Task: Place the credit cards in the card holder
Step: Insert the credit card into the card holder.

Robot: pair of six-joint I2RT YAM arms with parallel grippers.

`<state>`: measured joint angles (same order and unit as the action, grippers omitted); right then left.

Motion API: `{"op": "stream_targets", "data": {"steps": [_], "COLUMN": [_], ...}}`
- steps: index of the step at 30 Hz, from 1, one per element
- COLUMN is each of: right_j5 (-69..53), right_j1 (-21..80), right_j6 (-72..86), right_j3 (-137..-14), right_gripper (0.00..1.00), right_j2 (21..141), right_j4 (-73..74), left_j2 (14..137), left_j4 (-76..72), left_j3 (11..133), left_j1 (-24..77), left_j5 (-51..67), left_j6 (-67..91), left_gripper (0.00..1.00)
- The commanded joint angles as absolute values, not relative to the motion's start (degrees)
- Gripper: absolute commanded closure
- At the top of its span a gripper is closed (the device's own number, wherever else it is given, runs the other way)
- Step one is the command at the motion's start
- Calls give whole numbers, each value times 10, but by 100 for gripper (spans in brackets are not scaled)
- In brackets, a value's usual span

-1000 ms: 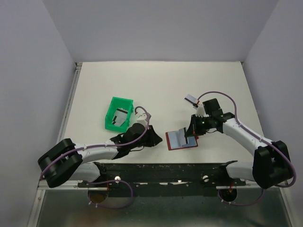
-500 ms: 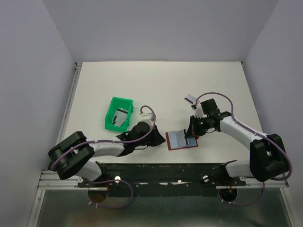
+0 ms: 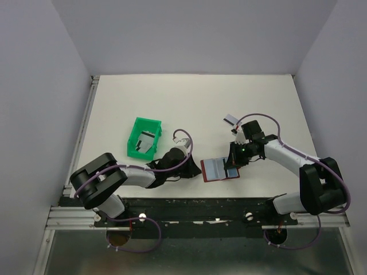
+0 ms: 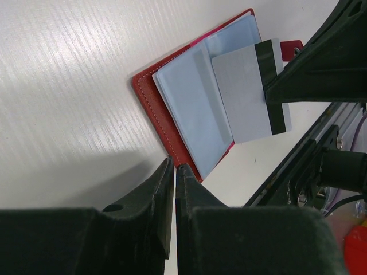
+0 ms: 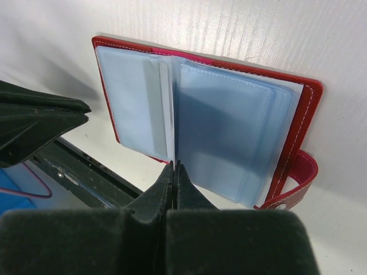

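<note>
The card holder lies open on the table, dark red with light blue sleeves. It shows in the left wrist view and the right wrist view. My right gripper is shut on a grey credit card with a dark stripe and holds it on edge over the open sleeves. In the right wrist view that card is edge-on. My left gripper is shut and empty, its tips at the holder's left red edge. Several more cards lie in the green tray.
The green plastic tray stands left of centre. One loose card lies on the table behind the right gripper. The dark base rail runs along the near edge. White walls enclose the table.
My left arm has swung right, bringing its shut gripper up to the holder's left edge. My right gripper has stayed over the holder with the card.
</note>
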<state>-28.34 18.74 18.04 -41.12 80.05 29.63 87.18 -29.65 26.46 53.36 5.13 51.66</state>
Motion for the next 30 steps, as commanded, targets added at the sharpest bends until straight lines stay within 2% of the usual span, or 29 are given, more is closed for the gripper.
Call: {"op": "stream_targets", "data": {"steps": [1, 30], "right_j5": [-292, -273], "right_j1": [185, 184], "right_j6": [189, 182], "right_j3": [-416, -434], "right_gripper": [100, 100], "right_j2": [814, 795], "right_j4": [286, 288], "left_j2": [894, 924], "left_j4": [-338, -350], "left_j3": [273, 280], "left_j1": [532, 525], "left_j5": [69, 81], "left_j6": [516, 516], "left_gripper": [81, 83]}}
